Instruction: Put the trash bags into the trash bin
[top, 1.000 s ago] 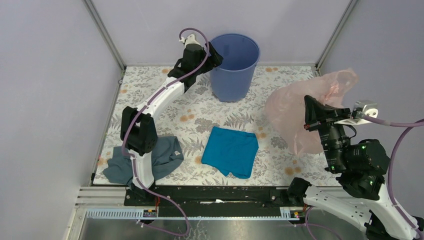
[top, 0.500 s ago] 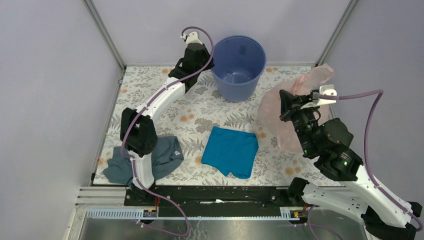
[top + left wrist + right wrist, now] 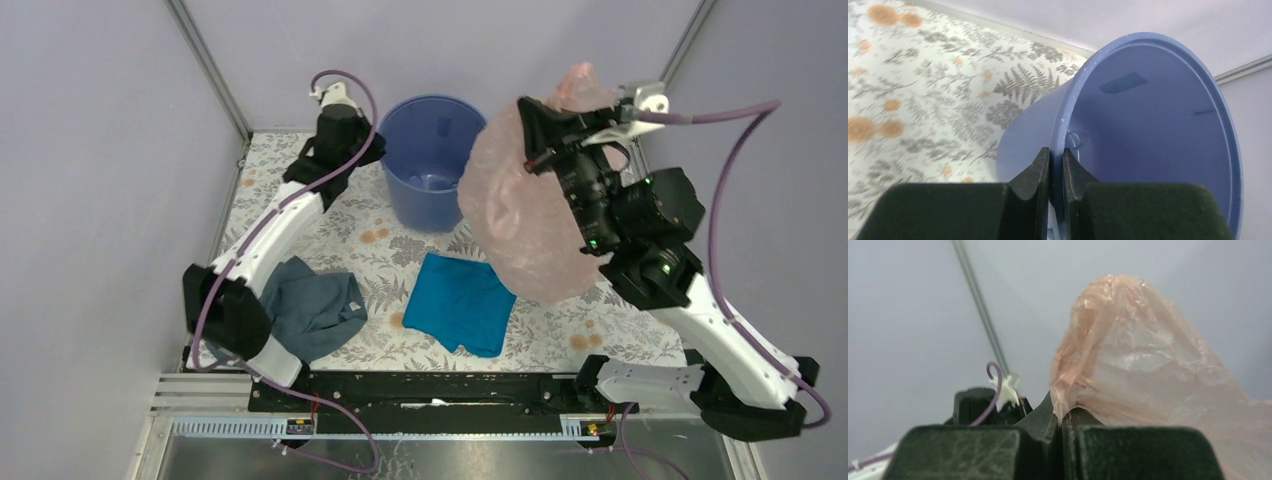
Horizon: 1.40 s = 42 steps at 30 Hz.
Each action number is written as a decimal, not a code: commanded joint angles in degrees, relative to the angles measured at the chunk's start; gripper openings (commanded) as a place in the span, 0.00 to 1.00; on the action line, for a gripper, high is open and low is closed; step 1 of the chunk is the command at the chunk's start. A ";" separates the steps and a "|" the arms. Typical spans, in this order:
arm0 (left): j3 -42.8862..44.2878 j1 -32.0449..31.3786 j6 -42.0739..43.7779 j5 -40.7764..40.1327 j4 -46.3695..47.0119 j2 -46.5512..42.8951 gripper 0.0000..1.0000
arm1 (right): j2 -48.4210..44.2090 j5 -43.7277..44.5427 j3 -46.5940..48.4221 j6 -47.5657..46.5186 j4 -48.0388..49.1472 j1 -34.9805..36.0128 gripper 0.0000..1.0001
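At the 12 o'clock end of the surface [image 3: 380,240], the trash bin [image 3: 430,160] sits further toward 11 o'clock than it did a second ago, and you now see more of its inside floor, as if it leans toward the near edge. The left arm has swung out toward 10 o'clock with it. The trash bag [image 3: 520,220], which hung out at 3 o'clock a second ago, is now lifted high at 1 o'clock, its pink film draping down just beside the bin's right wall and overlapping the rim in the top view.

You have a floral-printed surface boxed in by pale grey walls with metal corner posts. A teal cloth [image 3: 462,303] lies flat at 6 o'clock; a grey cloth [image 3: 310,315] is crumpled at 8 o'clock, by the left arm's base.

Your left jaws stand narrow, pinching the bin's rim [image 3: 1148,150], one finger inside and one outside the wall. Your right jaws are fully closed on a gathered fold of the bag [image 3: 1148,365], which hangs clear of the surface.
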 commanded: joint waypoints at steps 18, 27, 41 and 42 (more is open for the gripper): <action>-15.81 3.39 -3.56 4.52 -2.09 -24.16 0.19 | 38.89 -28.44 39.38 -2.39 22.86 -0.04 0.00; -17.55 3.43 -0.83 2.36 -3.19 -26.07 0.28 | 30.94 -15.05 13.71 -6.12 36.70 -0.05 0.00; -21.34 3.40 8.76 2.58 -9.73 -32.53 0.52 | 21.84 -7.15 1.67 -3.93 18.84 0.01 0.00; -20.80 3.39 10.18 1.06 -11.41 -33.48 0.55 | 21.20 -8.50 0.95 -3.04 18.15 0.01 0.00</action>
